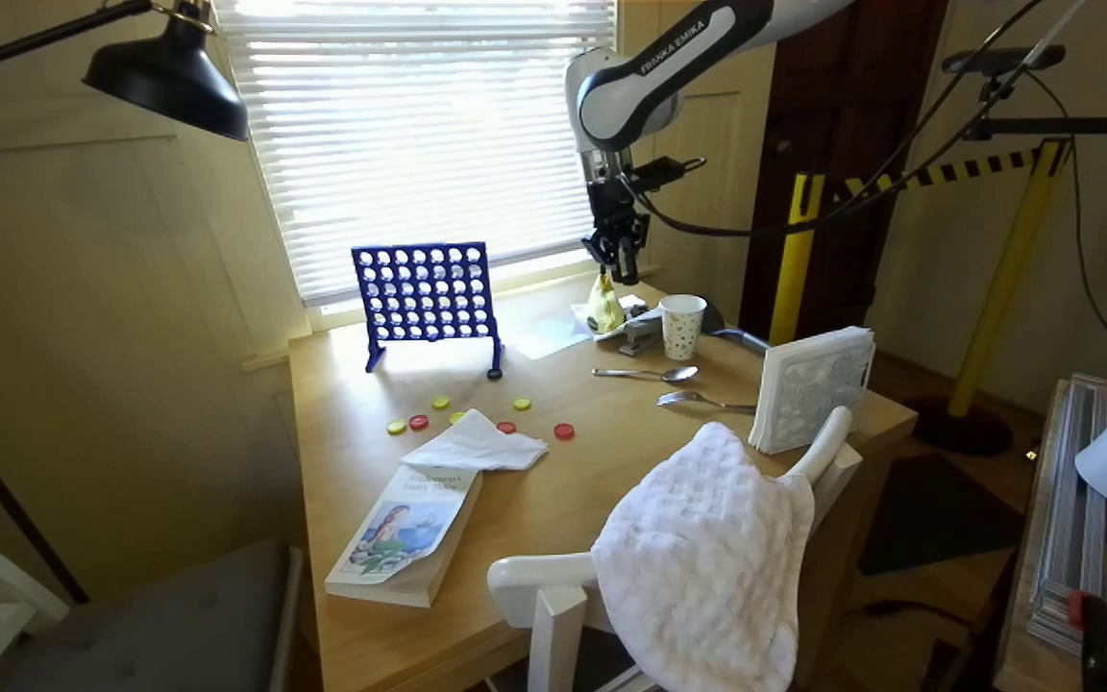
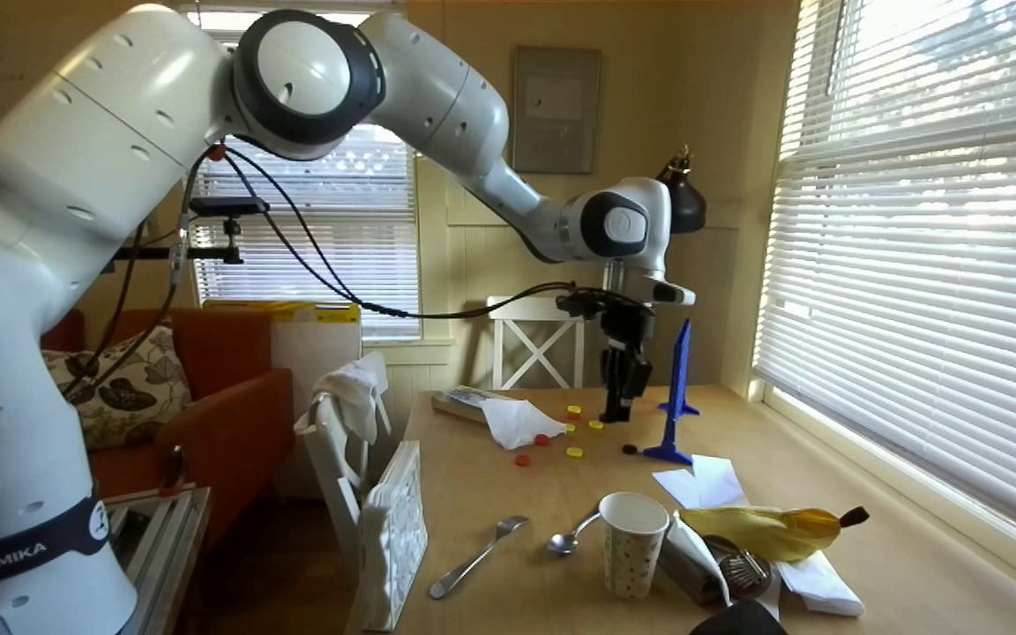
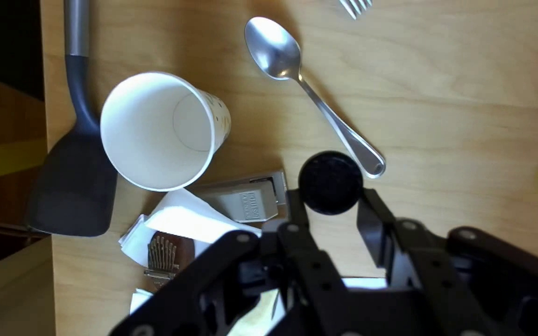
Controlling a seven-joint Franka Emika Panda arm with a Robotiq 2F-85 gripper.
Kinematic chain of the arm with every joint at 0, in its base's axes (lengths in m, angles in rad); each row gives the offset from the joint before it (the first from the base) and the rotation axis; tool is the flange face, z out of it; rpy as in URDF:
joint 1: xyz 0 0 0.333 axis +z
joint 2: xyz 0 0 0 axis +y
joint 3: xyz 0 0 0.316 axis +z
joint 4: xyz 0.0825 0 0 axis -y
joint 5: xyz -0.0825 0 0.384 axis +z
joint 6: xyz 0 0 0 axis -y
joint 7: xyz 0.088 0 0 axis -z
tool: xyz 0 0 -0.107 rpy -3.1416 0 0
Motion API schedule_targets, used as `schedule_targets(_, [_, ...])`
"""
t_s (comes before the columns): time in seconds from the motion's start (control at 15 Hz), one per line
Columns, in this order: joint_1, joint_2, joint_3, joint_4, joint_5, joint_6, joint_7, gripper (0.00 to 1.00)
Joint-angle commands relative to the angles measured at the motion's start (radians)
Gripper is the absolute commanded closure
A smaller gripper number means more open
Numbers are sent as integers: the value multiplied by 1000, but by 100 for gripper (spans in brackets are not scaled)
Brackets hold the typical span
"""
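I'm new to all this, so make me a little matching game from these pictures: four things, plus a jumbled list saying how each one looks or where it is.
Things
A. The robot's gripper
B. Paper cup
C. Game grid
D. Book

Descriptions
1. Blue, standing on the table near the window
2. Partly covered by a white napkin
3. Closed on a round black piece
4. Upright, open end up, with a speckled outside

Right pairs: A-3, B-4, C-1, D-2
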Motion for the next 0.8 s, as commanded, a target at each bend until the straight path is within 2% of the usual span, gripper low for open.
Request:
schedule_targets(0.0, [2,-4,-4,-6,4,0,-2,92])
schedule_targets(0.4, [-34,-114,-74,-154,17,10,125,92])
schedule_targets(0.73, [-85,-106,-76,-184,49,-37,112,92])
